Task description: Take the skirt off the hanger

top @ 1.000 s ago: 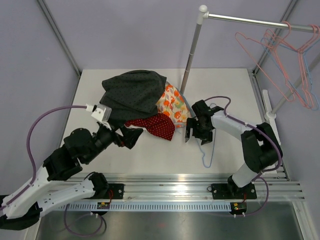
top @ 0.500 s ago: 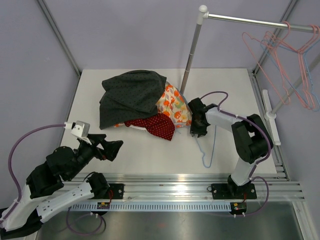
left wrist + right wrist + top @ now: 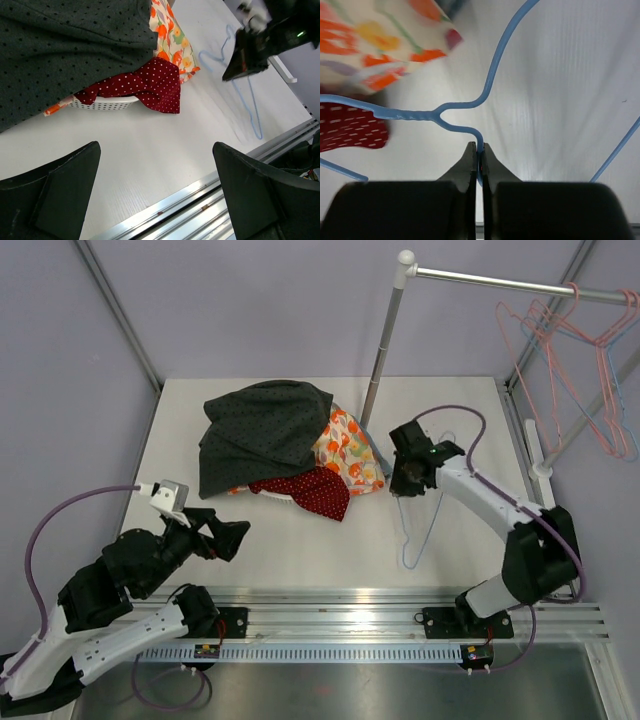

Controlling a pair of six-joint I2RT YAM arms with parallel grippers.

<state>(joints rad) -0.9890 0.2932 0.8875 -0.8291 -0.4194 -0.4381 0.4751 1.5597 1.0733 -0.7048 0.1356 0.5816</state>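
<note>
Nearest, above the white worktop [image 3: 300,550]: left end effector [image 3: 155,147], fingers spread wide, empty. Rightward, right end effector [image 3: 479,155] pinched fully onto a thin light-blue wire hanger [image 3: 415,530] beside its twisted neck; hanger bare, hook partly cut off in the wrist view. Beyond, heaped over a half-hidden white lattice basket [image 3: 102,103]: red white-dotted cloth [image 3: 150,85], orange floral cloth [image 3: 345,450], dark grey dotted knit [image 3: 265,425]; skirt indistinguishable among them.

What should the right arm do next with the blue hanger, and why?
Probably lift the hanger and carry it toward the rail. The right gripper is shut on its wire, no cloth seems to hang on it, and the clothes lie piled beside it.
</note>
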